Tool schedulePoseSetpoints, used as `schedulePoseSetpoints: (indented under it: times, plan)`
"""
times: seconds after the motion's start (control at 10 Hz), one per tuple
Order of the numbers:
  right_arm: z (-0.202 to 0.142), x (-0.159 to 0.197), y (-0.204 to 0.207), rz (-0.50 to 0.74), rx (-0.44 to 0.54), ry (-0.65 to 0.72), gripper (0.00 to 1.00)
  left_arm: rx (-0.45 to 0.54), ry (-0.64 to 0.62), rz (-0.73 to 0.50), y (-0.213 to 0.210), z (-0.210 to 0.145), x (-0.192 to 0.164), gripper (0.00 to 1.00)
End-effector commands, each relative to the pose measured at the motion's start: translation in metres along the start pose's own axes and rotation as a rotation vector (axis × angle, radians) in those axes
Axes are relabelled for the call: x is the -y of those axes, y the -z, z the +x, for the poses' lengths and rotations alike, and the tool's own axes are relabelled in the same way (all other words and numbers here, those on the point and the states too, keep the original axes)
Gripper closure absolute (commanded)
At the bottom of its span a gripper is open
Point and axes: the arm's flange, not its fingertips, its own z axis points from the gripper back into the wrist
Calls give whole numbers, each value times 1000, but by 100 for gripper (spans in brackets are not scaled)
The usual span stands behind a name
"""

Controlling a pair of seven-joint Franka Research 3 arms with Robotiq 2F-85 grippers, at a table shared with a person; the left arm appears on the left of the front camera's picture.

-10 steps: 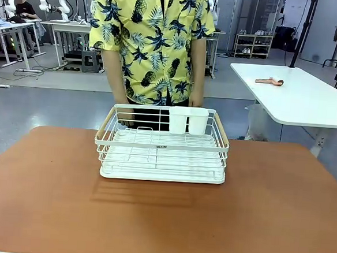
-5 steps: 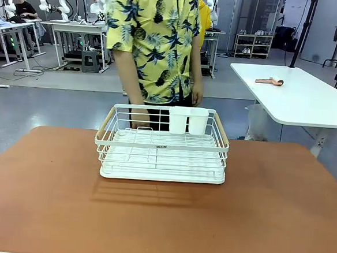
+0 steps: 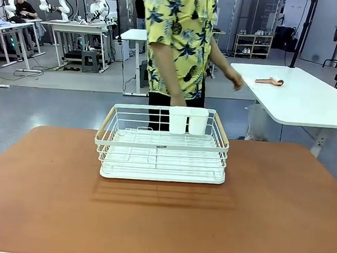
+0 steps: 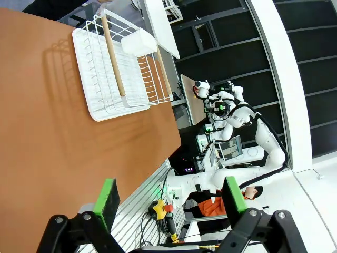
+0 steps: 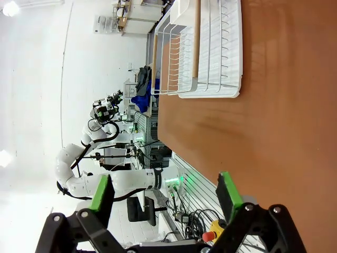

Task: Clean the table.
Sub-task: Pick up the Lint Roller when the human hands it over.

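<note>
The reddish-brown table (image 3: 161, 224) spreads across the front view, bare but for a white wire dish rack (image 3: 162, 144) near its far edge. In the left wrist view my left gripper (image 4: 169, 199) hangs open over the table's edge (image 4: 63, 158), with nothing between its green pads. The right wrist view has my right gripper (image 5: 164, 194) open too, empty, above the table (image 5: 274, 137). The rack sits well away from both, as a white rack (image 4: 118, 68) in the left wrist view and a white rack (image 5: 208, 50) in the right wrist view.
A person in a yellow patterned shirt (image 3: 177, 40) stands behind the rack, turned to picture right, one hand (image 3: 235, 80) reaching toward a white-topped table (image 3: 298, 95) that carries a small orange-brown object (image 3: 269, 81). The rack holds a white cutlery holder (image 3: 188, 120).
The person has stepped and turned toward picture right, and one arm now reaches out toward the white-topped table. The rack and the reddish-brown table have not moved.
</note>
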Motion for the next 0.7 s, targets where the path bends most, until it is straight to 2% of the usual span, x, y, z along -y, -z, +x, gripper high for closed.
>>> schedulePoseSetpoints:
  times: [0.0,0.6]
  plan:
    - [0,-2,0,7,-2,-7,0,6,8,-7,-2,-1,2,0]
    - [0,-2,0,7,-2,-7,0,6,8,-7,-2,-1,2,0]
